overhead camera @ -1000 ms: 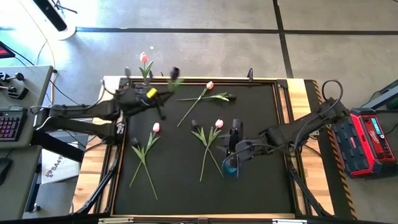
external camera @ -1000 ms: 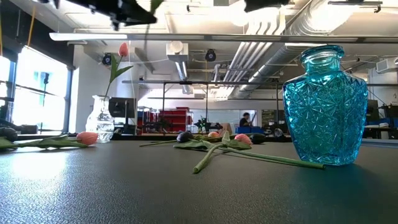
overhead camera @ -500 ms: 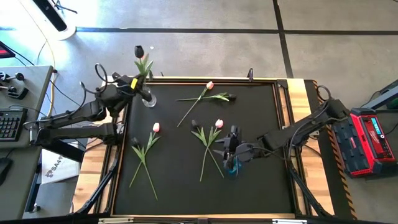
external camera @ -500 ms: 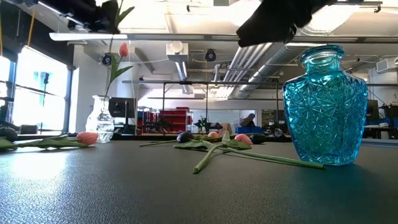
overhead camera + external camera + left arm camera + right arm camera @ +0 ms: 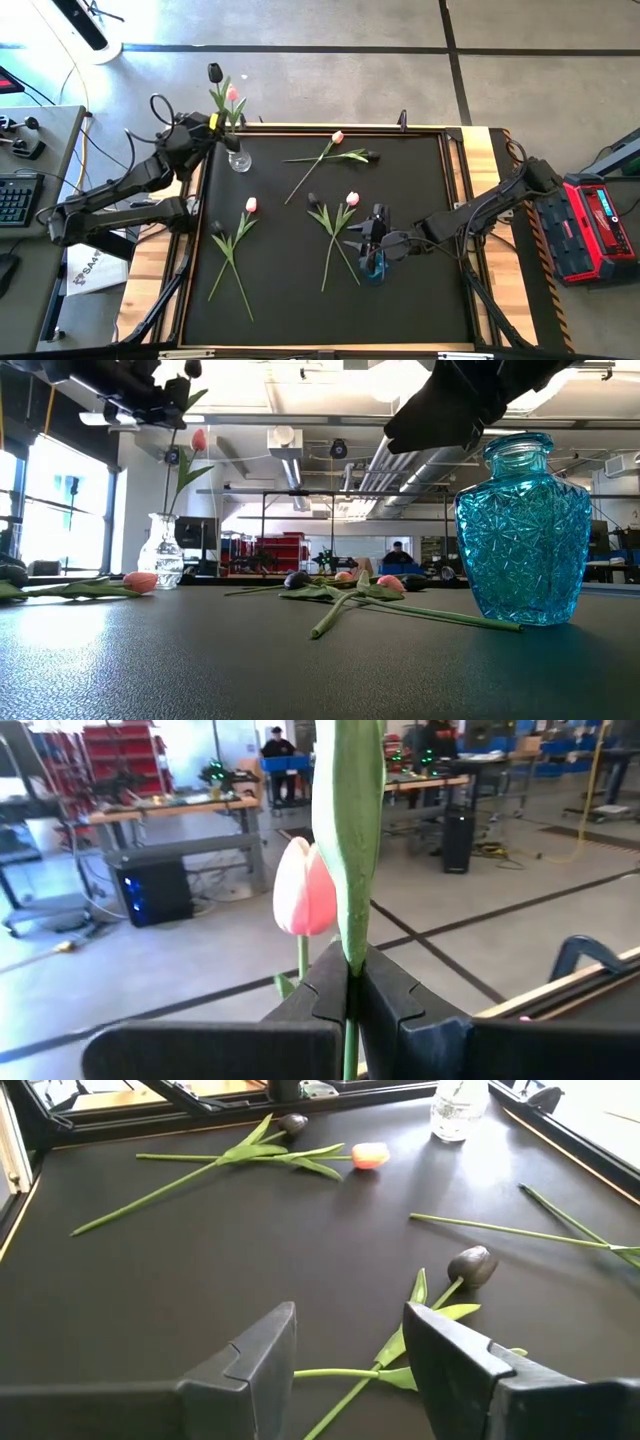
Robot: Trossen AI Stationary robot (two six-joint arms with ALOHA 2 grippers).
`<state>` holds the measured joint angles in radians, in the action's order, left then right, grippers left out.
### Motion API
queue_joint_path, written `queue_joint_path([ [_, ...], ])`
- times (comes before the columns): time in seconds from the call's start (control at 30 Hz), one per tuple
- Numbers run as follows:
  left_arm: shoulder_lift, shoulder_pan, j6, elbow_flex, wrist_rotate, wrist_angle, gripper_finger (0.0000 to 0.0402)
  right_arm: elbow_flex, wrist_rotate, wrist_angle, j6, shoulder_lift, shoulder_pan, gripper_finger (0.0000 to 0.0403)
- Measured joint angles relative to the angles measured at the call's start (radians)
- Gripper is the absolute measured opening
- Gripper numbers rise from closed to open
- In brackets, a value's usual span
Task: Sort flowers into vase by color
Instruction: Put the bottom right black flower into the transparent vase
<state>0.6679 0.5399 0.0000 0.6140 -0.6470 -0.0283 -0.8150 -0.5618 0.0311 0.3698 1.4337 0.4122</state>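
Left gripper point(image 5: 352, 1005) is clenched on a green stem point(image 5: 350, 840); only the left wrist view shows the fingers point(image 5: 385, 1005) pressed together around it. High view places this gripper point(image 5: 212, 124) at the mat's far left corner, holding a dark tulip point(image 5: 214, 73) upright, head above the fingers. Just beside it stands a clear vase point(image 5: 239, 160) holding one pink tulip point(image 5: 232, 95); the wrist view shows that pink head point(image 5: 305, 902) just behind the held stem. Low view shows the dark head point(image 5: 192, 369) high, above the clear vase point(image 5: 160, 565).

Right gripper point(image 5: 350, 1365) is released, fingers point(image 5: 265, 1350) spread, as its wrist view shows; beyond them lie a dark-headed tulip point(image 5: 470, 1267) and, farther off, a pink one point(image 5: 370, 1155). High view places this gripper point(image 5: 372, 240) over the blue vase point(image 5: 374, 268), mostly hiding it. Low view alone shows the blue vase point(image 5: 522, 530) whole and empty of stems.

Remaining tulips lie flat on the black mat point(image 5: 300, 310), well apart from the left gripper: one pair crossed point(image 5: 232, 250), one pair point(image 5: 335, 225) just beside the right gripper, one pair point(image 5: 325, 155) near the far edge.
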Motion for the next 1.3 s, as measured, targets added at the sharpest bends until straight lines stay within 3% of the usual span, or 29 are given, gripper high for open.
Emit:
queue_joint_path([
  [0.43,0.043,0.051,-0.109,0.000,0.012,-0.105,0.0007,0.000,-0.001,-0.002,0.019,0.000,0.003,0.0174],
  [0.77,0.062,0.057,-0.147,0.000,0.011,-0.188,0.0061,0.000,-0.003,-0.031,0.088,0.000,0.003,0.0174],
  [1.1,0.011,0.055,-0.180,0.000,0.015,-0.307,0.0116,0.000,-0.138,-0.214,0.314,0.000,0.002,0.0174],
  [1.3,-0.065,0.028,-0.182,0.000,0.105,-0.347,0.0122,0.000,-0.142,-0.245,0.356,0.000,0.001,0.0174],
])
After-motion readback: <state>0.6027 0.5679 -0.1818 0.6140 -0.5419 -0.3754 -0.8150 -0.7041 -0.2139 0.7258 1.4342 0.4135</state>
